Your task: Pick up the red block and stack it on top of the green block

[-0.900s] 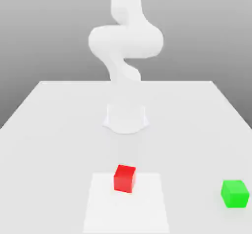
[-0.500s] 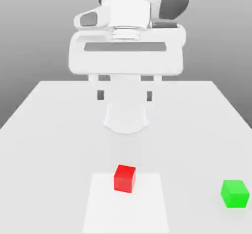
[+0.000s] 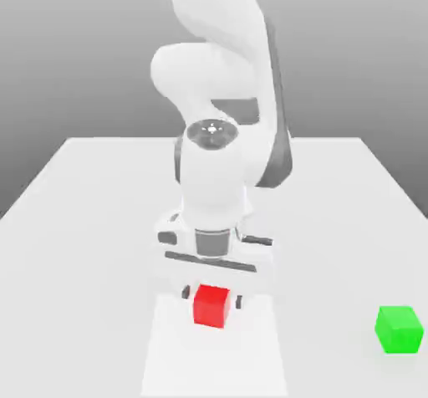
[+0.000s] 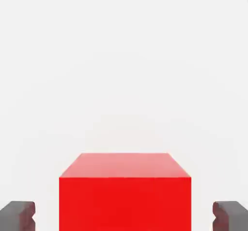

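- So the closest thing to a holder was the pale square [image 3: 214,363] on the white table [image 3: 75,304]. The red block [image 3: 211,307] sat on it, towards the end nearest the arm base.
- Count was one red block, one green block [image 3: 400,331], one pale square and one robot arm [image 3: 212,179] with one gripper [image 3: 212,297].
- The green block sat straight on the table, off by the exterior view's right, well apart from the red one and outside the square.
- The gripper was down low at the red block, fingers [image 4: 230,217] spread, one on each side. The hand view had a gap at both sides, so yeah, it wasn't pinching anything.
- Both blocks were plain, and the red one's top was uncovered.
- As for stuff in the way, the arm hung right over the red block and hid part of its own base. Nothing stood between the two blocks except bare square and table.
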